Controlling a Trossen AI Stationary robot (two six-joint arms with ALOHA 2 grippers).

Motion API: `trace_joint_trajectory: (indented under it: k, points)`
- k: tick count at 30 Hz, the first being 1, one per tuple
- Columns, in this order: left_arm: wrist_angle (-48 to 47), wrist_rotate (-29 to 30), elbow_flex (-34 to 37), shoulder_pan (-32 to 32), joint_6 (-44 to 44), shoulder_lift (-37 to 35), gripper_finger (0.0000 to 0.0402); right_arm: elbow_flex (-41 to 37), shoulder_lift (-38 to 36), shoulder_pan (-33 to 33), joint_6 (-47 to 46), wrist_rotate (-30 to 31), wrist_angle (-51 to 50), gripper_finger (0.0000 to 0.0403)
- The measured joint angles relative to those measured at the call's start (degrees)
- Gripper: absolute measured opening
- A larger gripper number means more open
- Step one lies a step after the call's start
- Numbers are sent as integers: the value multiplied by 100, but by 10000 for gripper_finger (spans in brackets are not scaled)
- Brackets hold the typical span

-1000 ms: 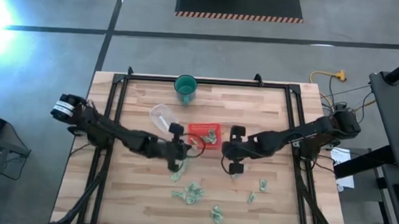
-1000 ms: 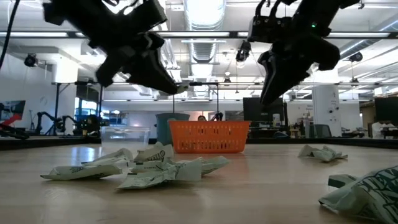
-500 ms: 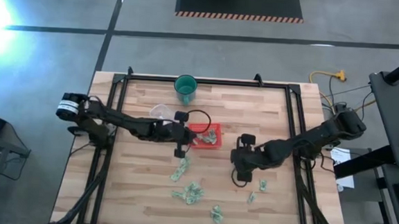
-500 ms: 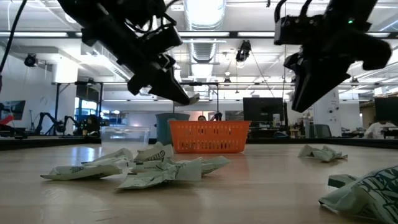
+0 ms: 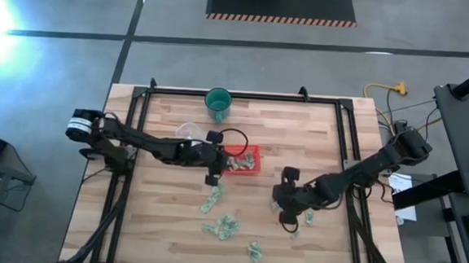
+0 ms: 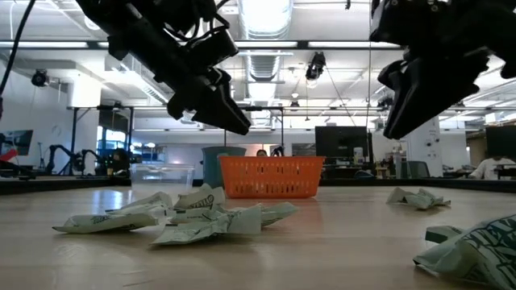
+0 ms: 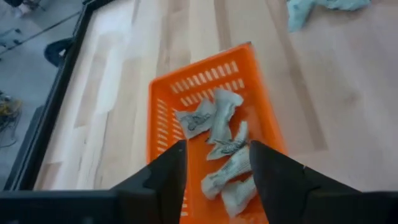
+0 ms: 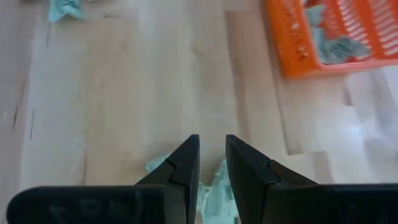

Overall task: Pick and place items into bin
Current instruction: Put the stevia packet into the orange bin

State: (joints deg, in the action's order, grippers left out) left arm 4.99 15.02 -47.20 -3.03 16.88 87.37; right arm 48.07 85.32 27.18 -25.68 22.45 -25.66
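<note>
The bin (image 5: 256, 152) is a small red tray at the table's middle; several pale-green items (image 7: 217, 130) lie inside it. My left gripper (image 7: 217, 146) hovers open over the bin's left end (image 5: 226, 159), with nothing between its fingers. More crumpled items lie loose on the wood in the near half (image 5: 222, 226), (image 5: 309, 218). My right gripper (image 8: 212, 140) hangs above the table to the near right of the bin (image 5: 279, 201). Its fingers stand a narrow gap apart, with one item (image 8: 217, 177) on the wood below them. In the low view both grippers are well clear of the tabletop.
A green cup (image 5: 217, 103) stands at the far edge and a clear rectangular container (image 5: 190, 131) lies left of the bin. A pile of items (image 6: 193, 217) sits at the near left. Black frame rails (image 5: 136, 142) run along both table sides.
My left gripper has gone from the loose items near the table's middle toward the far edge, up to the bin. The pale piece at its fingertips half a second ago no longer shows. My right gripper has moved from beside the bin toward the near edge.
</note>
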Motion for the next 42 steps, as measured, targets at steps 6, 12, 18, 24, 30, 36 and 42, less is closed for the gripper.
trace_joint_trajectory:
  k: [6, 12, 18, 24, 30, 36, 42]
  points:
    - [-57, -168, 62, -570, -7, -241, 164, -489, 4, 35, -56, -175, 518, 69]
    - [-151, -122, 93, -1327, -153, -603, 164, -894, 4, 74, 18, -310, 1308, 99]
    - [-387, -117, 153, -1967, -164, -1139, 164, -1259, 4, 74, 26, -479, 1788, 143]
    - [-917, -98, 194, -2453, -518, -1630, 164, -1568, 4, 74, 102, -497, 2294, 166]
    - [-1115, 372, 258, -2804, -659, -1906, 164, -1836, 4, 72, 374, -618, 2998, 169]
    - [-1201, 497, 260, -2928, -732, -1923, 164, -1917, 13, 72, 382, -709, 3119, 169]
    - [-1211, 499, 260, -2928, -750, -1921, 164, -1920, 238, 70, 374, -709, 3178, 165]
